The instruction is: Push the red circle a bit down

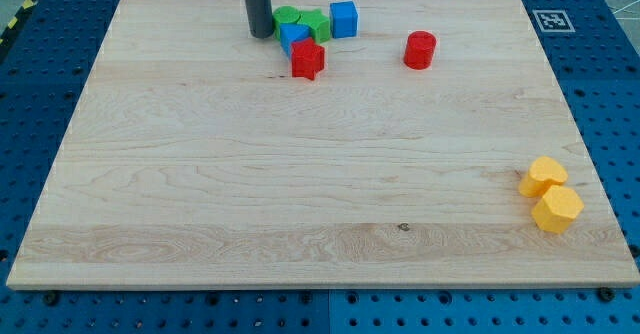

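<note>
The red circle (420, 50) is a short red cylinder standing alone on the wooden board (300, 194), near the view's top, right of centre. My tip (261, 34) is the lower end of a dark rod at the view's top, left of centre. It sits just left of a cluster of blocks, far to the left of the red circle. The cluster holds a green circle (287, 16), a green block (316, 24), a blue cube (343, 20), a blue block (294, 38) and a red star-like block (308, 59).
Two yellow blocks (542, 176) (557, 209) lie touching near the board's right edge, low in the view. A printed marker tag (550, 20) sits beyond the board's top right corner. Blue perforated table surrounds the board.
</note>
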